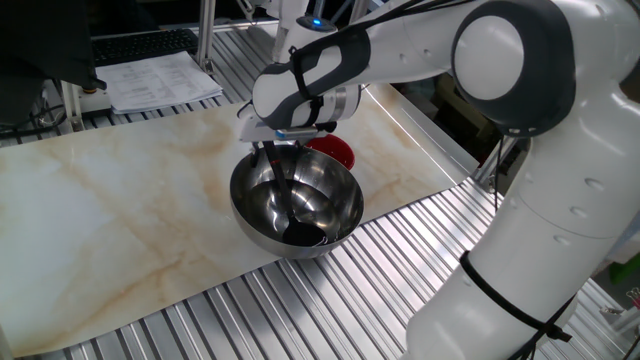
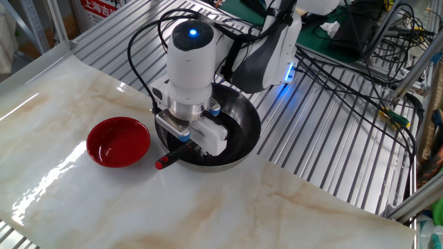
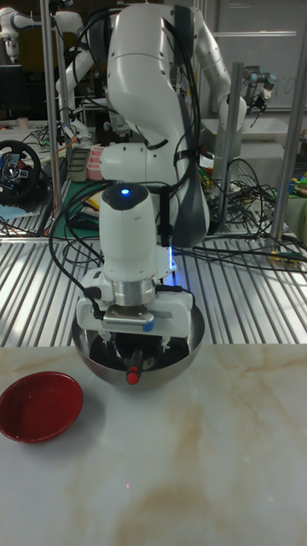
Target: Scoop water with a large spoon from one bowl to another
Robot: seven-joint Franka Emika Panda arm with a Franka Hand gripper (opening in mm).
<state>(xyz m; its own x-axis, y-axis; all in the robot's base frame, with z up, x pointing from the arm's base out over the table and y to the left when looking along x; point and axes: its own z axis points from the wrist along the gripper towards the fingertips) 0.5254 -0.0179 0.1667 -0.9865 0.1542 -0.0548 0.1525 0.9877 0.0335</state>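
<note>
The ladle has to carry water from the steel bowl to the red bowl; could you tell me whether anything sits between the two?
Nothing visible does. The red bowl stands right beside the steel bowl, with only bare marble between them.

A marble-patterned counter (image 2: 83, 207) lies over ribbed aluminium rails (image 2: 332, 159). Papers (image 1: 160, 80) sit at one edge; tangled cables (image 2: 367, 41) crowd the far side.

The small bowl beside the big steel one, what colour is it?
Red. The small bowl shows best in the other fixed view, left of the steel bowl.
</note>
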